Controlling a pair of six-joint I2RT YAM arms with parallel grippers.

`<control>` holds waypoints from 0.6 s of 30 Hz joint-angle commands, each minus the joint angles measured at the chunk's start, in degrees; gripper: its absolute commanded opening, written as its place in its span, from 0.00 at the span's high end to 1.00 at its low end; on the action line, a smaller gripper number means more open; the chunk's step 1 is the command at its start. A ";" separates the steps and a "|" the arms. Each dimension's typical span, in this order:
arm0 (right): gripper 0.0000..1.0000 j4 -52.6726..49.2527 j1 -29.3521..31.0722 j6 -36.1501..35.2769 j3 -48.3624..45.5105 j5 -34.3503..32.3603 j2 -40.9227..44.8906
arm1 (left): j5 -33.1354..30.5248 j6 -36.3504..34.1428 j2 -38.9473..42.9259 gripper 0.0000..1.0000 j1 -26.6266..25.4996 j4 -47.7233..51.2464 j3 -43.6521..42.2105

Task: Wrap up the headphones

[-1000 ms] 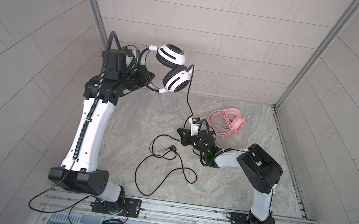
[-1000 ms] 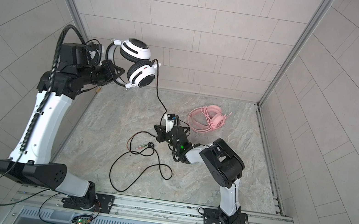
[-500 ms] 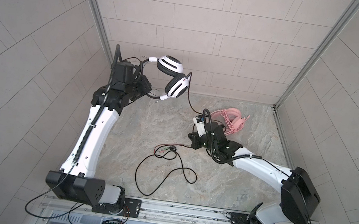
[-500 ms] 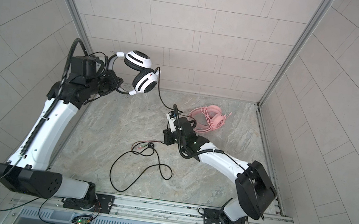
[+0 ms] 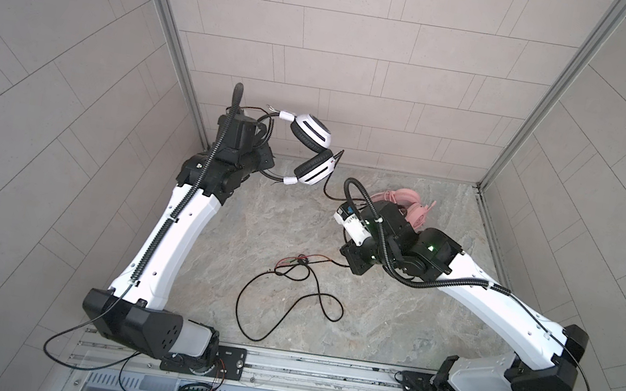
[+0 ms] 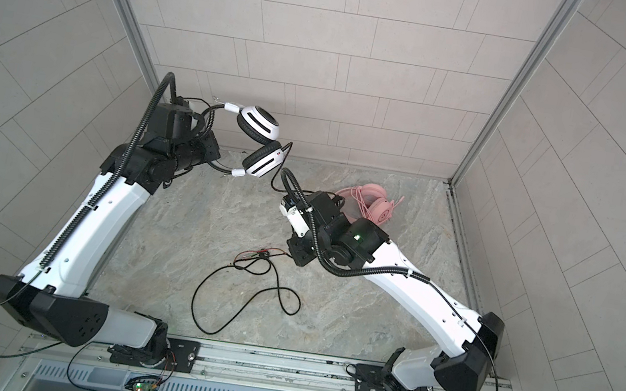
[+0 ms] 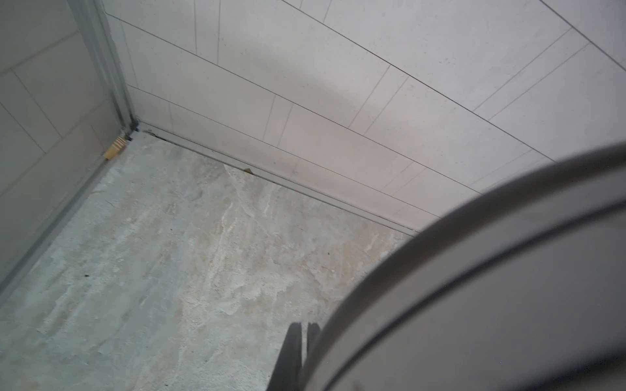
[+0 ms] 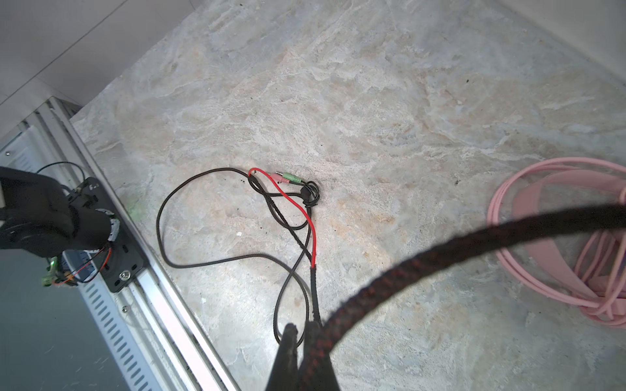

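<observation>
In both top views the left gripper (image 5: 264, 157) is clamped on the headband (image 5: 271, 125) of the white-and-black headset (image 5: 310, 131). Its ear cups hang in the air just beyond the jaws, while the right gripper (image 5: 351, 262) points down at the stone table (image 5: 258, 213), with the black cable (image 5: 289, 285) looping loose ahead of its jaws and the pink headset (image 5: 407, 200) lying behind it. The left wrist view shows the left jaws nearly together, with the headband a blurred grey arc pressed against one side of them. The right wrist view shows the right jaws closed tight on the braided black cable, its plugs (image 8: 288, 177) lying on the table well ahead and the pink headset off to one side.
</observation>
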State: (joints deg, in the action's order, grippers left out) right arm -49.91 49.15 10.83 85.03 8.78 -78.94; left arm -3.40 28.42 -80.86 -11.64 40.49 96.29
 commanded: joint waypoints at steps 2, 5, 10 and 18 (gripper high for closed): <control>1.00 -5.84 0.16 -2.29 1.78 -0.90 2.50 | -8.72 -4.15 -0.36 1.00 0.73 -2.10 4.96; 1.00 -6.17 0.10 -2.66 1.10 -1.86 2.99 | -7.03 -1.39 -1.09 1.00 5.22 -2.55 6.41; 1.00 -5.62 0.17 -2.48 -1.01 -0.06 3.27 | 2.34 4.80 -3.47 1.00 12.21 -2.57 9.84; 1.00 -10.41 3.76 -6.02 6.36 -3.76 -2.30 | 5.19 3.07 -7.50 1.00 5.78 -2.37 9.28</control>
State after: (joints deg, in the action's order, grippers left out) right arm -57.67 51.33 7.51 88.27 7.81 -79.02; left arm -0.47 31.27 -87.70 -2.94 40.60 104.40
